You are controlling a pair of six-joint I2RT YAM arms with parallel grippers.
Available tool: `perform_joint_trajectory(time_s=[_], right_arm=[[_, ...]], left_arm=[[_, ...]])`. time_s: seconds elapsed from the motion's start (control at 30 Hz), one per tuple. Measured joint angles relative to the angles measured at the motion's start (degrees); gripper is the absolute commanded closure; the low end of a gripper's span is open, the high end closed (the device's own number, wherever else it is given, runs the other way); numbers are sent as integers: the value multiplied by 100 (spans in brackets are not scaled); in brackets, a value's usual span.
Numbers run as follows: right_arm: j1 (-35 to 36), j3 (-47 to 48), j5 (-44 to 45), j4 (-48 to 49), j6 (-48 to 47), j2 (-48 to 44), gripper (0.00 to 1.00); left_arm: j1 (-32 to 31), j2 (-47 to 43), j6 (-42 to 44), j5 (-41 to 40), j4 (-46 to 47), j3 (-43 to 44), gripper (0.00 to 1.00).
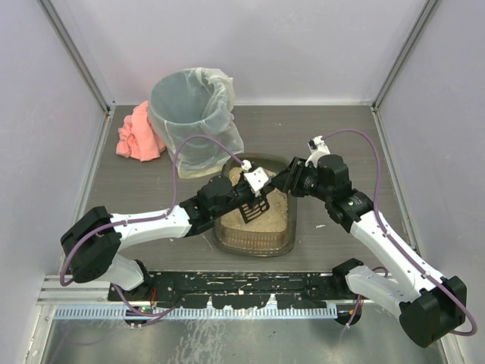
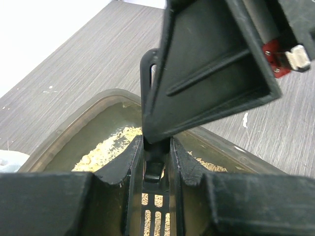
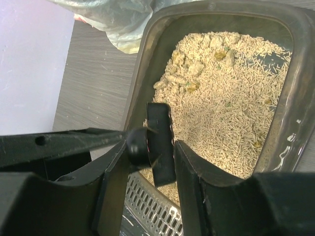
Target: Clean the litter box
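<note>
Under left claw [image 1: 255,188], litter box [image 1: 254,246], scoop [image 1: 255,207] gripped

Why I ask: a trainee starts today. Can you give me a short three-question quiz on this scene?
1. True or false: the scoop lies flat on the table.
2. Pick one. The pink cloth lies: A) inside the litter box; B) left of the bin; C) draped over the bin.
3. Fill in: the clumps sit at the litter box's end nearest the ___.
Key: 1 false, it is held above the litter box; 2 B; 3 bin.
</note>
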Motion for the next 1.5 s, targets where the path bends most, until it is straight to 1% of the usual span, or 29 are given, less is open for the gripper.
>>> perform_joint_trajectory(time_s=[0.13,0.27,0.33,0.53,0.77,0.9,1.3,1.4,1.5], right_arm=[[28,-9,7,-131,-20,-13,57],[28,-26,2,-146,-20,-11,51],[28,-48,9,-144,-15,-7,51],[28,-55,225,-72,-11,-52,51],[28,-68,485,186,13,-426,51],[28,-68,479,284,24,-354,51],[33,-179,291,431,52,33,54],[33,-192,278,529,57,74,58],[33,-249,251,643,96,103,65]], left_arm=[[9,0,2,-59,13,0,100],[7,0,7,-66,7,0,100],[7,0,11,-59,-2,0,100],[9,0,11,-13,2,0,100],[9,0,11,37,0,0,100],[7,0,7,52,0,0,100],[7,2,-9,157,-2,22,100],[7,2,-13,190,0,33,100],[7,7,-17,195,-11,42,100]])
